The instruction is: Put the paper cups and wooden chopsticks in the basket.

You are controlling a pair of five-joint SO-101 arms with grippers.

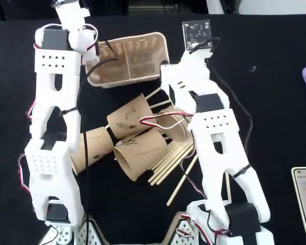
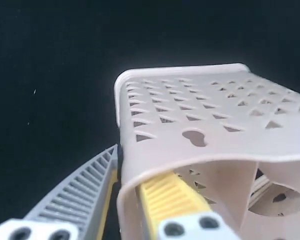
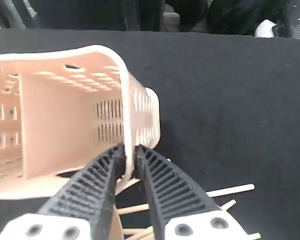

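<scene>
The basket sits at 12 o'clock on the table and appears tilted. The left gripper is clamped on one end wall, with the yellow finger inside and the grey one outside. The right gripper pinches the opposite rim tightly. I judge that the two together steady the basket for loading. Four paper cups lie on their sides at the centre. The wooden chopsticks lie at their 4 o'clock, none yet inside.
</scene>
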